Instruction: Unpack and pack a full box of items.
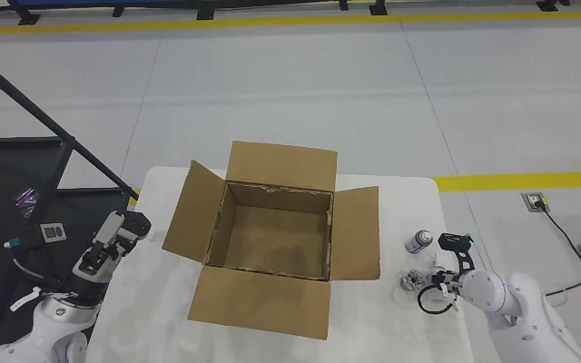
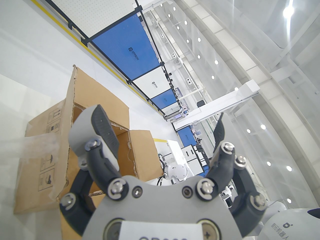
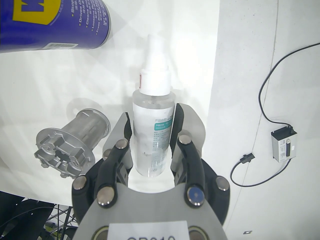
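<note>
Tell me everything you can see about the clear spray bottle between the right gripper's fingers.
The clear plastic spray bottle is a slim see-through cylinder with a white pump cap and nozzle and a teal-banded label. The right gripper is closing on its lower body from both sides, with the nozzle pointing away from the wrist. It is over the white table, beside but apart from a flanged grey metal part. Whether it rests there is unclear.
</note>
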